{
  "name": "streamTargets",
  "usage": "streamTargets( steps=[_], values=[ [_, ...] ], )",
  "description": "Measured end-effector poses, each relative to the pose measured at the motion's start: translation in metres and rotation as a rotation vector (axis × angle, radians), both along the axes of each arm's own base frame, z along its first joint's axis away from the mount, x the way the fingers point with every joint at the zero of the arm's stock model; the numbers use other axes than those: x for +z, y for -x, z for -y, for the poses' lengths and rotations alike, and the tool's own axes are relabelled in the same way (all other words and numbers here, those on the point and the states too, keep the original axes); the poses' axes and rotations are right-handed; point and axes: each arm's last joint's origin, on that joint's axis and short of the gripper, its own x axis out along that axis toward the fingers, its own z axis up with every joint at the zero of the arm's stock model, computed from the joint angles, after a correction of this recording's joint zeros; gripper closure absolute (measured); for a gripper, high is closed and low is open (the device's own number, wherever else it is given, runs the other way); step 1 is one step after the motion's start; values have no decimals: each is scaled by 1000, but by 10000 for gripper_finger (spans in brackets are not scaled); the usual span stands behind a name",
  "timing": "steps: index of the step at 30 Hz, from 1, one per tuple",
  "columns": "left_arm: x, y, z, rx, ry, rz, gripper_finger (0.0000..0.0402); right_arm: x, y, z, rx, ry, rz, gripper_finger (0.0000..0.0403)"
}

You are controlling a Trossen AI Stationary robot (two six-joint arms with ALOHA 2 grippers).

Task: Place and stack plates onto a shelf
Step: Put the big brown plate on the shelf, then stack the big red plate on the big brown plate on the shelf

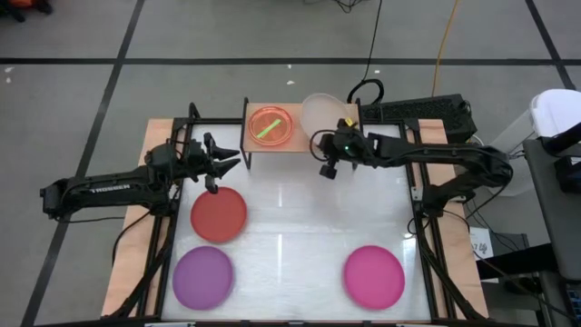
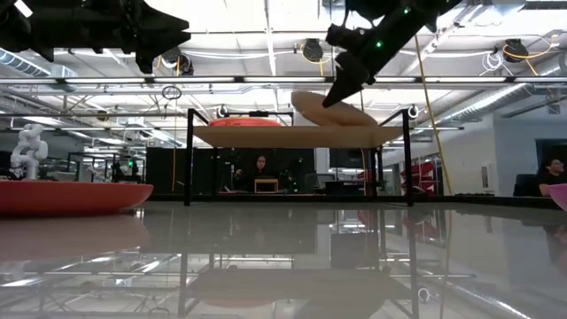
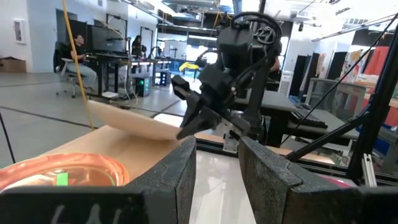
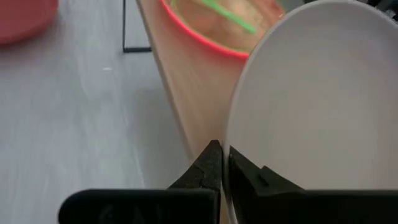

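The light-wood shelf (image 1: 304, 138) stands at the table's far middle. An orange plate with a green (image 1: 270, 125) strip across it rests on its left part. My right gripper (image 4: 224, 165) is shut on the beige plate (image 1: 320, 111), which is over the shelf's right part. My left gripper (image 1: 229, 160) is open and empty, in the air just left of the shelf and above the far side of the red plate (image 1: 219, 214). The red plate lies flat on the table. My right gripper pinches the beige plate's near rim (image 4: 231, 134) between its two fingers, one on the plate's upper face and one beneath. The fingers slant down from the table's right side. The plate is tilted: its left edge (image 2: 299, 96) is raised and its right edge (image 2: 370, 121) is on the shelf board.
A purple plate (image 1: 202, 277) lies at the table's near left and a magenta plate (image 1: 373, 275) at its near right. The shelf's thin black legs (image 2: 188, 159) stand on the tabletop. People sit at desks in the room beyond the table.
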Motion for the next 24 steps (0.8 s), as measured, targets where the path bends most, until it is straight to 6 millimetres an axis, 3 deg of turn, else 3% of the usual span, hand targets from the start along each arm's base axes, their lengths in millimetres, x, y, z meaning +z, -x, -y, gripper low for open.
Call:
streamTargets(
  steps=[6, 17, 24],
  values=[
    [0, 0, 0, 0, 0, 0, 275, -7, -4, 1, -1, -7, -20, 390],
    [0, 0, 0, 1, -13, -3, 275, -6, -5, 1, -7, -9, -8, 314],
    [0, 0, 0, -1, -16, -4, 275, 18, -6, -19, 71, 39, 141, 280]
  ],
)
